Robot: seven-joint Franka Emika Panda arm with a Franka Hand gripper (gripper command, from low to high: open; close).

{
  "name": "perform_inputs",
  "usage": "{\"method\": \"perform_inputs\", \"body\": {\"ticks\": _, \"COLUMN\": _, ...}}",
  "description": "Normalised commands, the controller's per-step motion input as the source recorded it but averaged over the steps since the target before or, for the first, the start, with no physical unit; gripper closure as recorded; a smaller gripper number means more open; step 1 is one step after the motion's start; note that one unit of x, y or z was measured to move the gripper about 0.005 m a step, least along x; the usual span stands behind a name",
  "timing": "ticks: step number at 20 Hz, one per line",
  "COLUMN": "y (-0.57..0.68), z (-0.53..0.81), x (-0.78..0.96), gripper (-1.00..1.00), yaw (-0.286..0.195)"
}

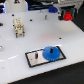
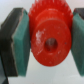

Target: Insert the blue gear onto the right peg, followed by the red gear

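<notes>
A broad white table (image 1: 20, 60) was seen filling most of the exterior view, with dark equipment blurred along its far edge. On the near part of the table a grey rectangular black-rimmed plate (image 1: 36, 58) was lying flat. The flat round bright-blue toothed gear (image 1: 50, 53) was found resting on the end of that plate toward the exterior view's right, apparently seated over the right peg, which was visible through its centre hole. A short thin dark pin (image 1: 36, 56) was made out standing upright near the plate's other end. A small pale, blocky object (image 1: 19, 27) was noted well apart from the plate, toward the exterior view's left and farther back.

Near the upper edge on the exterior view's right, the end effector (image 1: 66, 15) was observed raised above the table, with the small round red toothed gear (image 1: 67, 16) in it. In the wrist view the red gear (image 2: 49, 41) was shown gripped between two teal finger pads (image 2: 20, 42), pressed against its toothed rim on opposite sides; its dark centre bore was clearly visible.
</notes>
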Motion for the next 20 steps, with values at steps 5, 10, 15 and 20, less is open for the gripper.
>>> {"method": "perform_inputs", "body": {"ticks": 5, "y": -0.21, "z": 0.36, "x": 0.79, "gripper": 1.0, "yaw": 0.0}}
{"method": "perform_inputs", "body": {"ticks": 10, "y": -0.15, "z": 0.31, "x": 0.79, "gripper": 1.0, "yaw": 0.0}}
{"method": "perform_inputs", "body": {"ticks": 15, "y": -0.19, "z": 0.22, "x": 0.8, "gripper": 1.0, "yaw": 0.0}}
{"method": "perform_inputs", "body": {"ticks": 20, "y": -0.26, "z": 0.16, "x": 0.75, "gripper": 1.0, "yaw": 0.0}}
